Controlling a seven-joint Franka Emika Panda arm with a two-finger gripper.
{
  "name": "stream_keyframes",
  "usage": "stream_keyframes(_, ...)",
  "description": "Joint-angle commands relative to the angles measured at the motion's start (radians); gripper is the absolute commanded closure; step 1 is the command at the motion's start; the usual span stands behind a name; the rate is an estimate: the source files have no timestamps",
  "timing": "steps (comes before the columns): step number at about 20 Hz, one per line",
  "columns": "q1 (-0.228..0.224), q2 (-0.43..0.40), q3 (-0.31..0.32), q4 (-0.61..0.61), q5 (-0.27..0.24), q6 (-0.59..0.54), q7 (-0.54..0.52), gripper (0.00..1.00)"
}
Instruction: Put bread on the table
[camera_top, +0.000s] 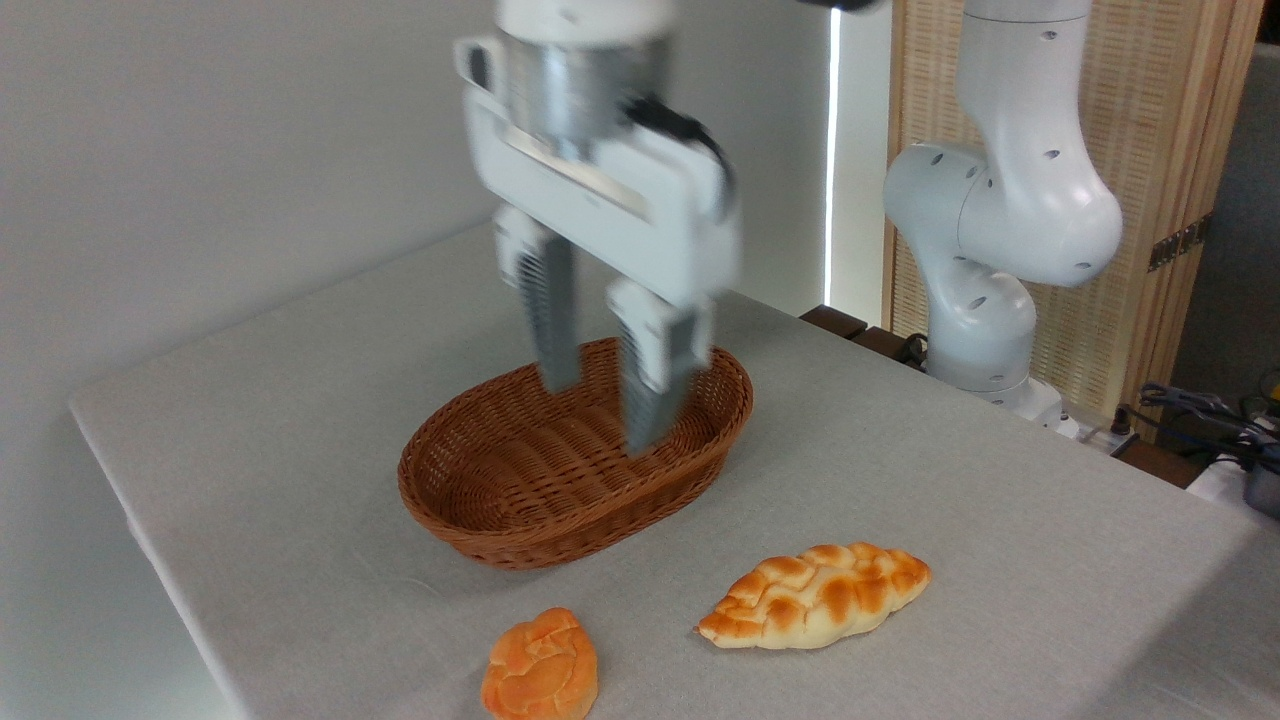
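Bench (1000, 520) cloth is carrying everything, giving the arm (1010, 200) at its far right edge a flat, open surface to work over. Basket (520, 520) is sitting empty mid-bench, so nothing seems left to unload. Claw (600, 400) is hanging blurred above the basket, fingers spread and gripping nothing. Bread (815, 596) is lying flat on the bench, near the basket's front but apart from it, so the task looks done. Bun (540, 668) is resting at the front edge, left of the bread.

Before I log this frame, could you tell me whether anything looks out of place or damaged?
Nothing stands out. The bread and the orange bun lie intact on the table, the basket sits upright and empty, and the gripper hangs open above it.
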Motion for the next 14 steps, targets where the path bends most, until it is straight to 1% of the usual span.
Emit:
stream_keyframes(1,0.017,0.016,-0.121,0.066,0.001,-0.037,-0.137,0.00)
stream_keyframes(2,0.018,0.019,-0.143,0.065,0.013,-0.035,-0.149,0.00)
stream_keyframes(4,0.018,0.024,-0.174,0.063,0.054,-0.038,-0.172,0.00)
stream_keyframes(5,0.018,0.024,-0.174,0.063,0.060,-0.040,-0.186,0.00)
stream_keyframes(8,0.018,0.027,-0.175,0.060,0.070,-0.070,-0.179,0.00)
stream_keyframes(10,0.015,0.028,-0.188,0.054,0.129,-0.072,-0.177,0.00)
stream_keyframes(14,0.014,0.027,-0.177,0.054,0.133,-0.073,-0.169,0.00)
